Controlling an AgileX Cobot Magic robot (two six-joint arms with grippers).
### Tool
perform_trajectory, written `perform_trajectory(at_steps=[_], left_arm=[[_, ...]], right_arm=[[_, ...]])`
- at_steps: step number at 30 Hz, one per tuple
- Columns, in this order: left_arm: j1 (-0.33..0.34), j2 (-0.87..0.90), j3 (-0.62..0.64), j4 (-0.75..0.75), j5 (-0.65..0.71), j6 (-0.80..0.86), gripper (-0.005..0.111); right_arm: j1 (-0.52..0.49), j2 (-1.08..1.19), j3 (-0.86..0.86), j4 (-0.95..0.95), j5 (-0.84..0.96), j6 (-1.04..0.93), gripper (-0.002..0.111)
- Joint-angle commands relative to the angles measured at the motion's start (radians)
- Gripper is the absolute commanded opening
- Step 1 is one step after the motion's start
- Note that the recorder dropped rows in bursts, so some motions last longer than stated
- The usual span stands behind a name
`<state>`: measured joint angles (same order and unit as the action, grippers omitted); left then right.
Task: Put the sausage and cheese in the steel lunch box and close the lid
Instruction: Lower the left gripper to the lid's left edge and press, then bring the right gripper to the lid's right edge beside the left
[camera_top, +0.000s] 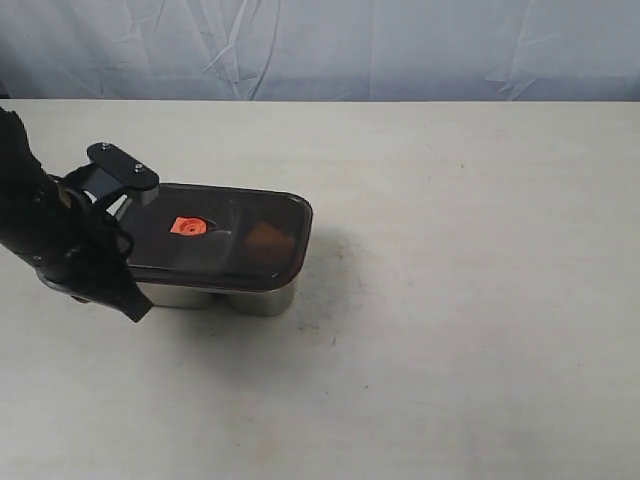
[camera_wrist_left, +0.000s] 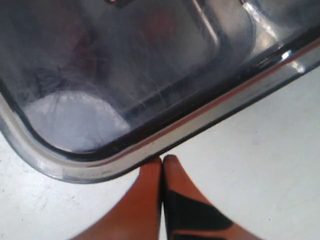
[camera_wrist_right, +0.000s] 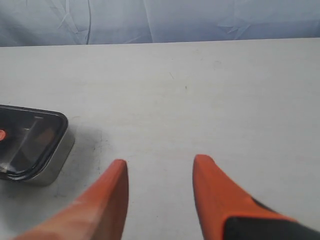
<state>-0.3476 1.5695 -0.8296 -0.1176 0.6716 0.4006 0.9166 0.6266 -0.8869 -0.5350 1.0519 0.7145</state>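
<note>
The lid (camera_top: 225, 235) sits flat on the steel lunch box (camera_top: 262, 298), on the left part of the counter (camera_top: 470, 320). Its long axis runs left to right in the exterior view, with the orange tab (camera_top: 186, 226) facing up. The left gripper (camera_wrist_left: 163, 161), fingers pressed together on nothing, is at the box's left end, its tips just beside the rim. The right gripper (camera_wrist_right: 160, 167) is partly open above the counter, well right of the box. A wrinkled pale cloth (camera_top: 400, 50) backs the far edge.
</note>
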Motion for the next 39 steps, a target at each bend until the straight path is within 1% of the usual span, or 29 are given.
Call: perform_trajectory(at_steps=[1, 2, 3, 5, 6, 8, 9, 11, 12, 15, 18, 21, 24, 30, 33, 39], left_arm=[[-0.005, 0.005, -0.013, -0.004, 0.021, -0.005, 0.000], [-0.005, 0.000, -0.025, -0.009, 0.049, -0.005, 0.000], [-0.005, -0.011, -0.047, -0.024, 0.092, -0.005, 0.000], [-0.005, -0.030, -0.065, -0.043, 0.131, -0.005, 0.000], [-0.005, -0.045, -0.074, -0.044, 0.149, -0.005, 0.000], [-0.005, -0.084, -0.097, -0.042, 0.155, -0.007, 0.000], [0.002, -0.107, -0.104, -0.034, 0.124, -0.030, 0.000], [0.037, -0.142, -0.106, -0.024, 0.012, -0.091, 0.000], [0.063, -0.144, -0.107, -0.007, -0.003, -0.119, 0.000], [0.139, -0.116, -0.107, 0.036, 0.035, -0.191, 0.000], [0.182, -0.086, -0.107, 0.031, 0.039, -0.223, 0.000], [0.187, -0.055, -0.107, 0.047, 0.097, -0.237, 0.000], [0.187, -0.015, -0.107, 0.051, 0.116, -0.245, 0.000], [0.187, 0.052, -0.107, 0.053, 0.114, -0.245, 0.000], [0.187, 0.072, -0.107, 0.035, 0.092, -0.243, 0.000], [0.187, 0.072, -0.109, 0.021, 0.059, -0.241, 0.000]], right_arm=[[-0.001, -0.003, 0.002, 0.049, -0.024, -0.006, 0.042], [-0.001, 0.002, 0.017, 0.059, -0.047, -0.006, 0.041], [-0.001, 0.016, 0.052, 0.078, -0.084, -0.006, 0.037], [-0.001, 0.046, 0.102, 0.080, -0.147, 0.009, 0.027], [-0.001, 0.070, 0.140, 0.088, -0.201, 0.026, 0.019], [-0.001, 0.150, 0.198, 0.095, -0.395, 0.059, 0.000], [-0.001, 0.197, 0.204, 0.095, -0.493, 0.063, -0.001], [-0.001, 0.328, 0.202, 0.076, -0.670, 0.063, -0.001], [-0.001, 0.396, 0.198, 0.071, -0.733, 0.067, -0.001], [-0.001, 0.565, 0.145, 0.071, -0.746, 0.070, -0.001], [-0.001, 0.677, 0.087, 0.063, -0.746, 0.070, -0.001], [-0.001, 0.751, 0.039, 0.051, -0.746, 0.070, -0.001], [-0.001, 0.788, 0.010, 0.047, -0.746, 0.070, -0.001], [-0.001, 0.792, -0.005, 0.047, -0.730, 0.070, -0.001], [-0.001, 0.792, -0.005, 0.047, -0.720, 0.070, -0.001], [-0.001, 0.792, -0.005, 0.045, -0.718, 0.070, -0.001]])
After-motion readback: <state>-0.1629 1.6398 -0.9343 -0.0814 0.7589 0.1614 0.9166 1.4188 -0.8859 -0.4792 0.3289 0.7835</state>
